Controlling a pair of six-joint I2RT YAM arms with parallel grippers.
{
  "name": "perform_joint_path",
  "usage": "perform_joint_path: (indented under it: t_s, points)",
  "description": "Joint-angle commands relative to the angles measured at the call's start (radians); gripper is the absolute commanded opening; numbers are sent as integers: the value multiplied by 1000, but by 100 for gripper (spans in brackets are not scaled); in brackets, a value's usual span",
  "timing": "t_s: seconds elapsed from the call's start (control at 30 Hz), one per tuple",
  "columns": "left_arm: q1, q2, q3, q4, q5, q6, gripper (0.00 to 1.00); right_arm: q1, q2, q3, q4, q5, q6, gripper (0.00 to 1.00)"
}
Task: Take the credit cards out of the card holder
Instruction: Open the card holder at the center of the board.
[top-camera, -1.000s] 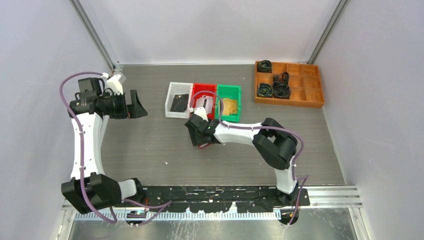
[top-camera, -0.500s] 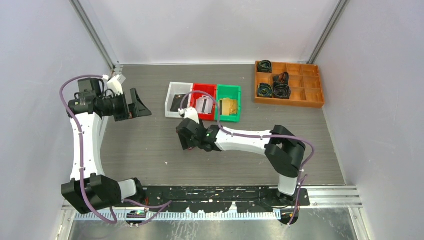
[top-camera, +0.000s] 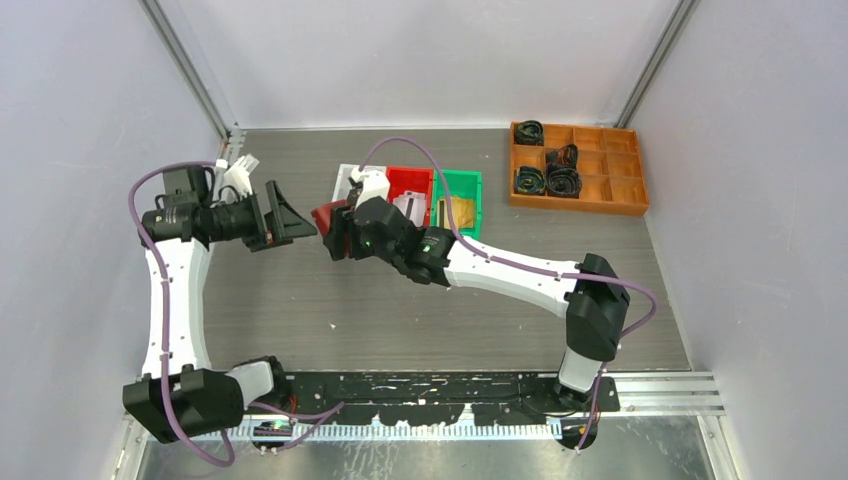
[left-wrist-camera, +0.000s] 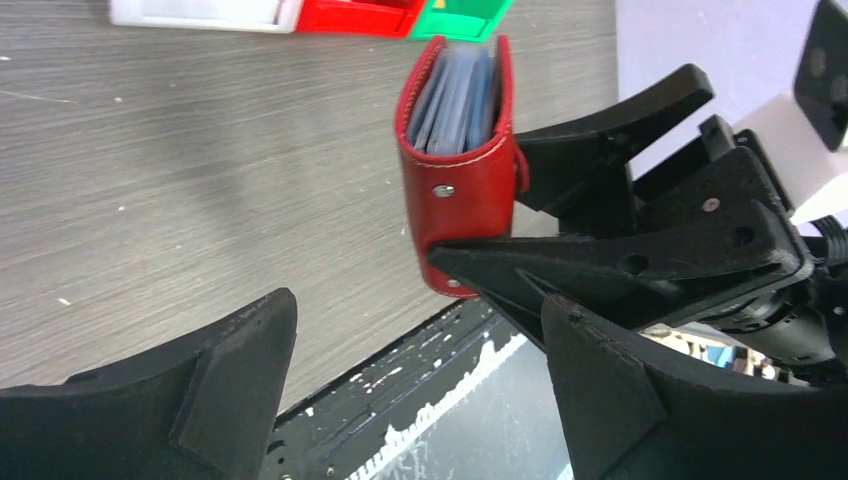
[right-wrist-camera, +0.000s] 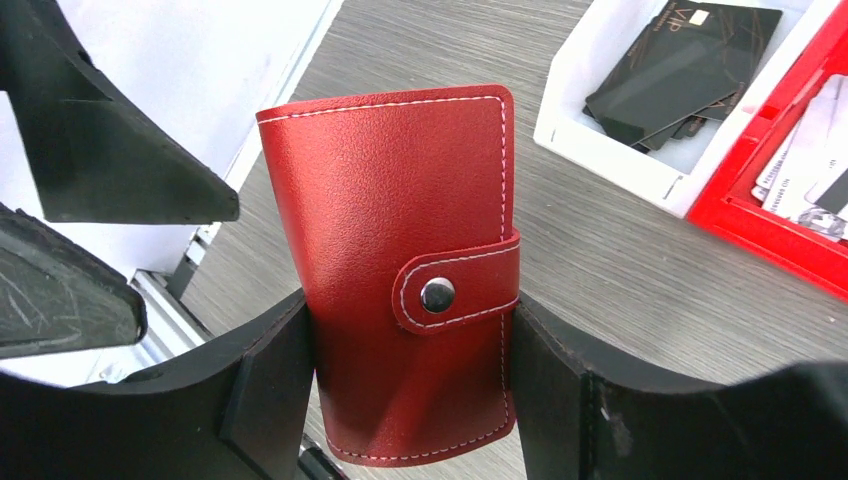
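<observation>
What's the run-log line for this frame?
right gripper: jaws shut on card holder, snap closed, held off table | left gripper: jaws open, facing it, no contact | black cards in white bin

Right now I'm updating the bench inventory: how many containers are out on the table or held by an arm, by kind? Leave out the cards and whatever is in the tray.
small bins: 3 (white bin, red bin, green bin)
orange divided tray: 1
card holder: 1
Total: 5
</observation>
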Motion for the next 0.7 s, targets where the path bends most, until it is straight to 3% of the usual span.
perform_joint_path:
  t_s: [0.0, 0.67]
  points:
    - [-22, -37, -1, 62, 90, -88, 89, 2, -37, 60, 90, -39, 41, 67]
    - [-75, -1, -30, 178, 48, -229, 58, 25, -21, 105, 114, -72, 48, 68]
